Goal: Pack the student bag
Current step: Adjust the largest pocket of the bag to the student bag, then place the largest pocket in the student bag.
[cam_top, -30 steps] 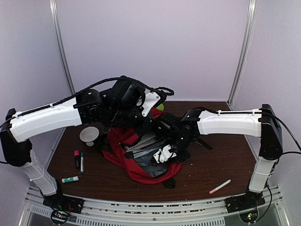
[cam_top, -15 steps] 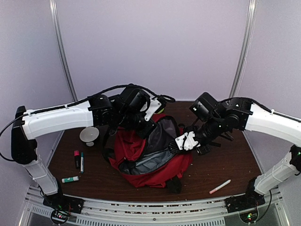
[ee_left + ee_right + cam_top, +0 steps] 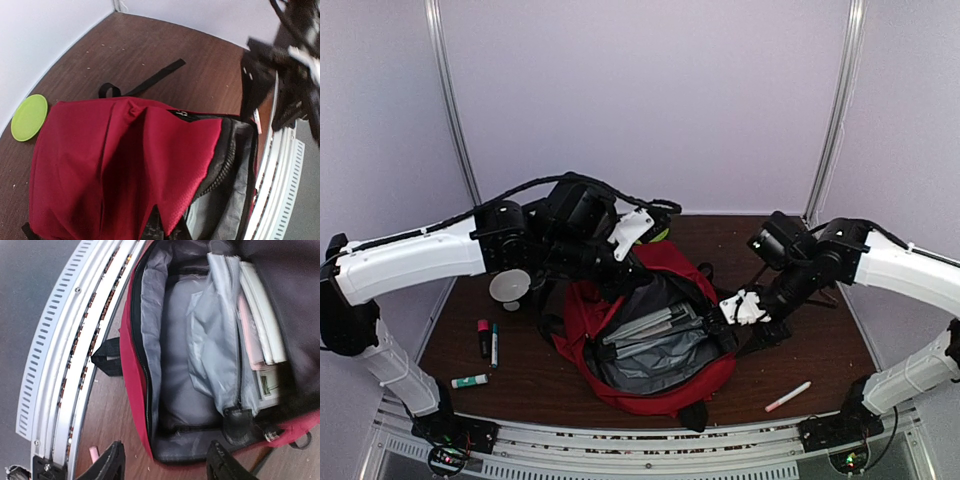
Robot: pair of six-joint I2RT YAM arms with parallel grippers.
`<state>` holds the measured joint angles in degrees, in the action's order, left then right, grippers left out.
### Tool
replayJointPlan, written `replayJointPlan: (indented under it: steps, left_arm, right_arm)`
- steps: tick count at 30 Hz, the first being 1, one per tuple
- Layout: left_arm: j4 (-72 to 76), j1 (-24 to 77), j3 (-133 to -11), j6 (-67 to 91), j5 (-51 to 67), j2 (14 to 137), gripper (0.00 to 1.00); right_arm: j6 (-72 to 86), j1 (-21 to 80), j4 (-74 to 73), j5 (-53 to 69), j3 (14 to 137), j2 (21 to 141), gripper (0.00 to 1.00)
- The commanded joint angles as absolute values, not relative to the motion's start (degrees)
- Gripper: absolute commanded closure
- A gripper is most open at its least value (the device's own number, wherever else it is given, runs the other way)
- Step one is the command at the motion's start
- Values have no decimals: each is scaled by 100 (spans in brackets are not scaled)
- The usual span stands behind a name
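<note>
Red fabric student bag (image 3: 655, 385) sits mid-worktop (image 3: 810, 345), main compartment gaping, grey lining showing, books/folders (image 3: 260, 325) already inside. Left fingers (image 3: 153, 231) clenched on the bag's upper flap, holding the mouth open. Right fingers (image 3: 111, 463) spread, nothing betw. them, over the opening's right rim. Prob. part-packed: marker (image 3: 482, 335), teal pen (image 3: 494, 347), glue stick (image 3: 470, 381) by left edge & pink pen (image 3: 788, 396) near front-right corner not yet in; zip undone.

Student bag (image 3: 588, 318): large red fabric backpack with black zippers and straps, lying at the middle of the worktop (image 3: 820, 345), main zip undone, mouth gaping upward, grey lining exposed, handle end toward the near edge.
</note>
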<state>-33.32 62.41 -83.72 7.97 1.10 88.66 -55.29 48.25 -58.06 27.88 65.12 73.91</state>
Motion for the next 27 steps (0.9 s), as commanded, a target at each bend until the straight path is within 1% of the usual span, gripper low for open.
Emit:
replayJointPlan:
  steps: [1, 5, 9, 11, 13, 16, 21, 23, 27]
  left_arm:
    - [-3557, 6829, -8307, 392, 412, 9038, 100]
    - [-3729, 7303, -8180, 430, 253, 9183, 100]
    - [-3948, 7514, -8185, 469, 251, 9499, 100]
    - [-4047, 7553, -8187, 511, 164, 9658, 86]
    - [-4054, 7595, -8135, 560, 9, 9710, 74]
    - [-4045, 7637, -8097, 582, -241, 9597, 62]
    - [-3821, 7638, -7877, 725, -528, 9103, 49]
    - [-3755, 7638, -7758, 808, -665, 8908, 46]
    - [-3653, 7630, -7450, 950, -970, 8607, 44]
  right_arm:
    - [-5835, 4024, -6828, 3607, 6755, 6954, 42]
    - [-5988, 3161, -7023, 4061, 6952, 7130, 43]
    - [-5593, 2732, -6372, 4084, 6958, 7495, 46]
    - [-5306, 2700, -5984, 4031, 6959, 7682, 48]
    - [-5129, 2698, -5714, 4183, 6996, 7827, 49]
    - [-4618, 2742, -5326, 4300, 7133, 8060, 49]
    - [-3856, 2767, -5038, 4018, 7371, 8592, 50]
    - [-3706, 2768, -4924, 3978, 7294, 8638, 51]
    - [-3458, 2776, -4772, 3854, 7174, 8684, 51]
